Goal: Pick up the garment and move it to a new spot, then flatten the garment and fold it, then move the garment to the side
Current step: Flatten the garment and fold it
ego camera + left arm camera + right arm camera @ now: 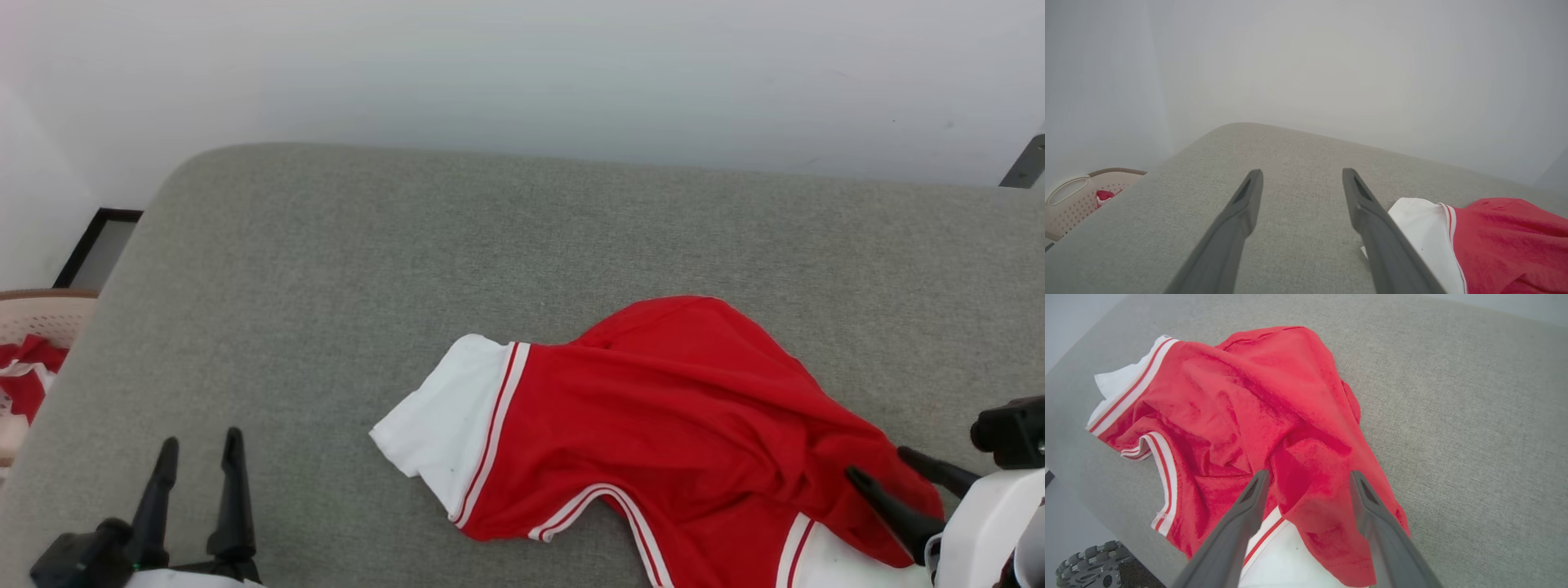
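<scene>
the garment lies crumpled at the near right edge of the grey surface; right jaws wide over it, likely to grab; left jaws wide, idle apart.

Bright, even light (soft shadows), sharp pictures.

We found a grey padded surface with rounded corners. The garment lay crumpled on it toward 4 o'clock, one white sleeve extending toward 9 o'clock.
</scene>
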